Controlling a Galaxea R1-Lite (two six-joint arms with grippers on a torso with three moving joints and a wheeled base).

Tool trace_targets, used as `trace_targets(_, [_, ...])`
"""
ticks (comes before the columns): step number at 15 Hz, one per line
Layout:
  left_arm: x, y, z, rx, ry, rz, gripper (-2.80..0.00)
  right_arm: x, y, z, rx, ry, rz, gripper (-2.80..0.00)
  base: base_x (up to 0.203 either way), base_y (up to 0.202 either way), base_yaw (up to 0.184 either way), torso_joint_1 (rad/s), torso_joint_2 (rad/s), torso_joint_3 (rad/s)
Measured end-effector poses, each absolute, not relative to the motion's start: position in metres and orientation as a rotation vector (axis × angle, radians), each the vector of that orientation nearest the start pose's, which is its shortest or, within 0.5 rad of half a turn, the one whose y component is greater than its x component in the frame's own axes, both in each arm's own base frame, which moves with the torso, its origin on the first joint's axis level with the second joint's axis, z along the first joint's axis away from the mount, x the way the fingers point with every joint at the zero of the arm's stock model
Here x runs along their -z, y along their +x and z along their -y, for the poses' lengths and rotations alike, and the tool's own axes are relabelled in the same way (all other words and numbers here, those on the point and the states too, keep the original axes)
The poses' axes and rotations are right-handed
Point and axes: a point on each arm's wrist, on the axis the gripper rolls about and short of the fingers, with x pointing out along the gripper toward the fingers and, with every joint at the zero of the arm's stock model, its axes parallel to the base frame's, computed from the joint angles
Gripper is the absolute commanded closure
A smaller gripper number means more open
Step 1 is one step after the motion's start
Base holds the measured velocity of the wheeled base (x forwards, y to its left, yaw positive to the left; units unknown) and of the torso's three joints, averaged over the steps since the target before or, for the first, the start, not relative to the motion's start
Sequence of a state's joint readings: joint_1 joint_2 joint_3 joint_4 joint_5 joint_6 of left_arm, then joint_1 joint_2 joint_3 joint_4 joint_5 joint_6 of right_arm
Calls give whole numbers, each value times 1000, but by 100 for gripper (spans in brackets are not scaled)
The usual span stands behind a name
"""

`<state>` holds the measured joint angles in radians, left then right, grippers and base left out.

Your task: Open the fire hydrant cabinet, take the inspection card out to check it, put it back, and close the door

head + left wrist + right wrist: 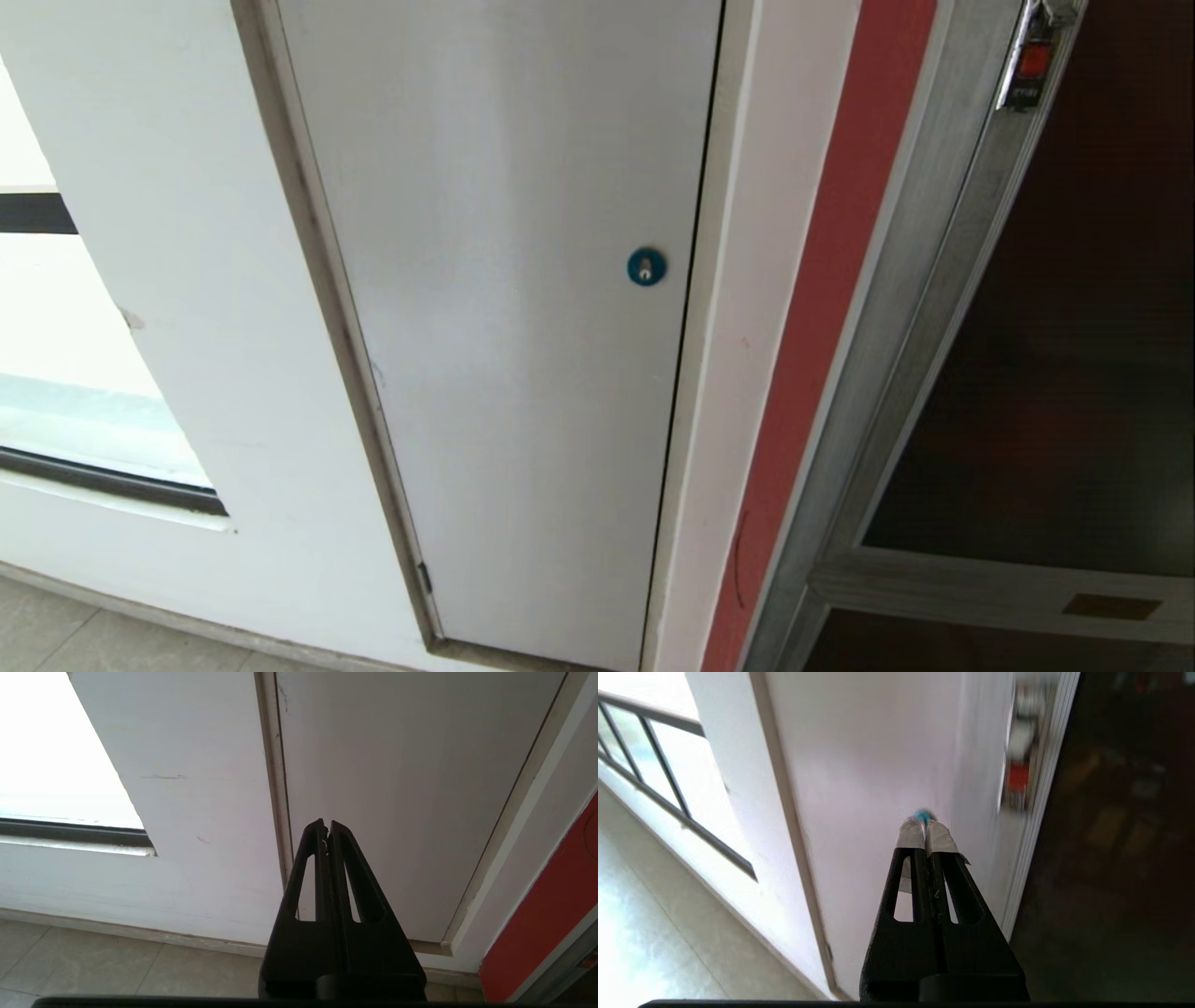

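While your right gripper [926, 828] has its jaws pressed together on nothing, its taped tips point at the grey-white panel [523, 317], in line with that panel's round blue lock [646, 266]. Your left gripper [326, 828] is also closed and empty, aimed low at the same panel near its lower edge. To the right of the panel, past a white strip and a red strip, you have the door [1074, 373], its dark glass in a silver frame, still closed. Its latch [1030, 65] with the orange-red button sits high on the frame, well apart from both grippers.
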<state>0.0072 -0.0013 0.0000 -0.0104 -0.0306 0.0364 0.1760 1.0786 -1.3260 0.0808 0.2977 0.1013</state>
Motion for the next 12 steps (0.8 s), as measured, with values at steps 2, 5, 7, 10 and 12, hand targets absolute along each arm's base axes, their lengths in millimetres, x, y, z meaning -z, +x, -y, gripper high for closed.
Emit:
trace_targets(2, [-77,-23,1,23,37,12,0,-420,105,-25,-487,101,178,0,0,0,0,0,0,0])
trace_targets(5, [-77,-23,1,23,37,12,0,-445,119,-28,-489,109,217,0,0,0,0,0,0,0])
trace_targets(7, [-77,-23,1,23,37,12,0,-458,132,-30,-486,108,248,0,0,0,0,0,0,0])
trace_targets(10, [-77,-23,1,23,37,12,0,-471,154,-34,-459,112,279,0,0,0,0,0,0,0])
trace_targets(12, [-77,-23,1,23,37,12,0,-477,167,-35,-436,115,296,0,0,0,0,0,0,0])
